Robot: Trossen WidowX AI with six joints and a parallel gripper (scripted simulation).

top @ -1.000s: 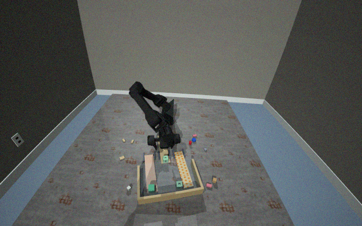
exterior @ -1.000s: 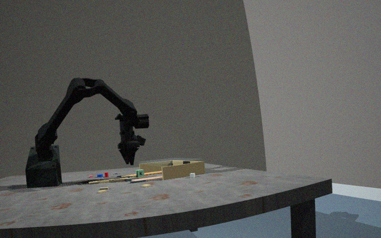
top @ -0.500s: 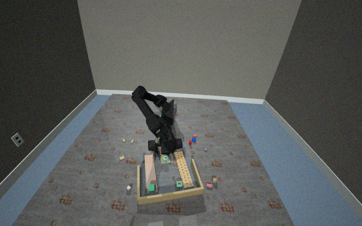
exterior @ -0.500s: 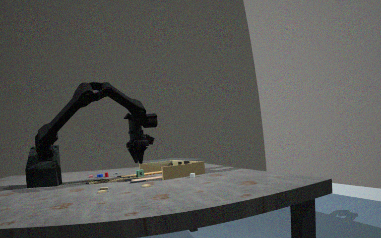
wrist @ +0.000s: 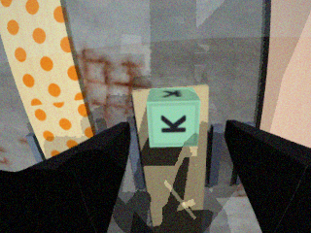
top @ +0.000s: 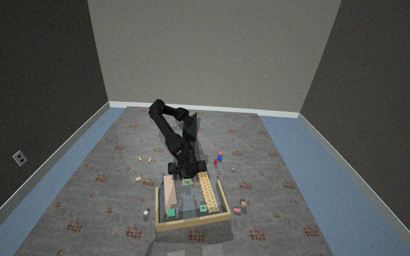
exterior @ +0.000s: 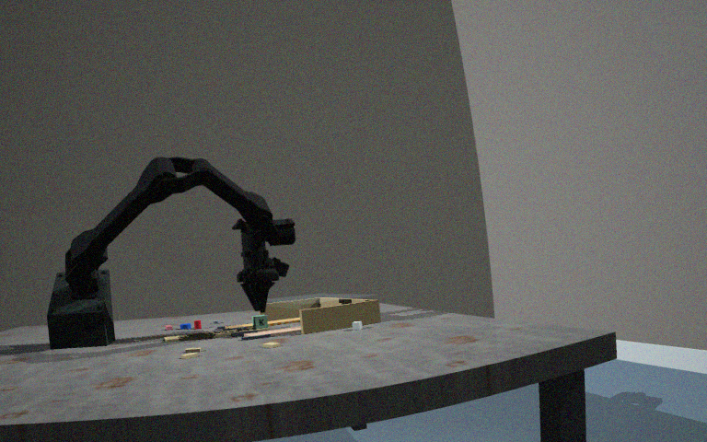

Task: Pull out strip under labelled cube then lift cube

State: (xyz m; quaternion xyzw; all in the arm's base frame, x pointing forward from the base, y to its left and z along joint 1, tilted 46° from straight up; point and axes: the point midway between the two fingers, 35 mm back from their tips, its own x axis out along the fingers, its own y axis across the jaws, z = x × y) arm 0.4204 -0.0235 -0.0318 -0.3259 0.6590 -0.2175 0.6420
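Cube [top: 187,181] [exterior: 260,321] [wrist: 173,122] on tan strip [top: 187,183] [wrist: 170,189], between open fingers [exterior: 261,310], not gripped.

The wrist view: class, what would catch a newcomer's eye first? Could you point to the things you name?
The mint cube marked K [top: 187,181] [exterior: 260,321] [wrist: 173,122], on the end of a plain tan strip [wrist: 175,182], between the parted fingers of the black pincer [exterior: 261,310] [wrist: 178,128]. Next, the orange-dotted strip [top: 207,191] [wrist: 46,63], at the picture's left edge.
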